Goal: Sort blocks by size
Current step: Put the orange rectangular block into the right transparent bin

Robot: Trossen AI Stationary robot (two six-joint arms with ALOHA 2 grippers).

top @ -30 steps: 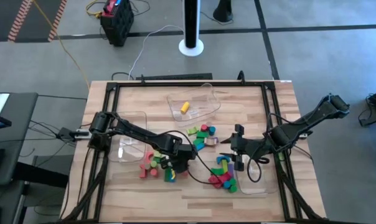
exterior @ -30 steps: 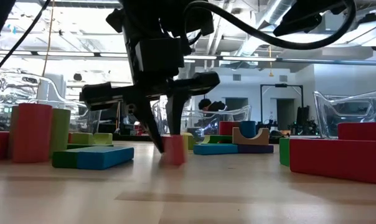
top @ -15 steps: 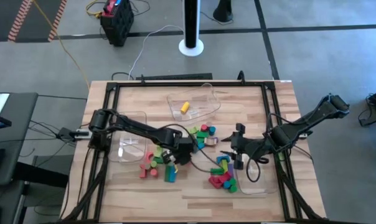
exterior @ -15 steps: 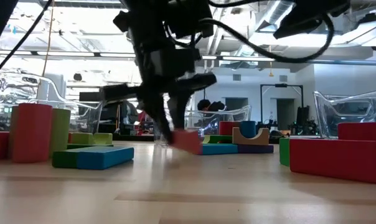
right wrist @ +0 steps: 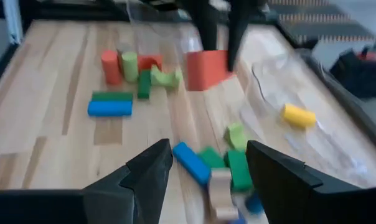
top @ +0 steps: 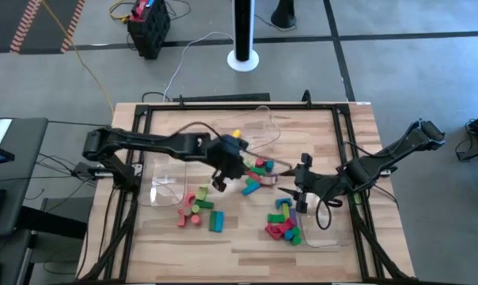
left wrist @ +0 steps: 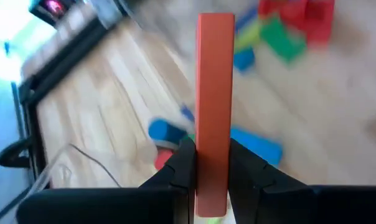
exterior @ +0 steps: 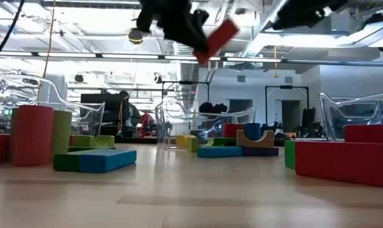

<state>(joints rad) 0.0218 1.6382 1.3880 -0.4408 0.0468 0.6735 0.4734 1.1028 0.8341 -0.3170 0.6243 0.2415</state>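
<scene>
Left gripper grips a red block above the bench, mid-bench near the far bin. Right gripper waits open at right, holding nothing.

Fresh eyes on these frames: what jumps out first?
The left gripper, raised off the table near its middle, is shut on a red block. Loose coloured blocks lie scattered over the wooden table. One yellow block lies in the clear bin at the far side, and the right gripper waits open on the right.
</scene>
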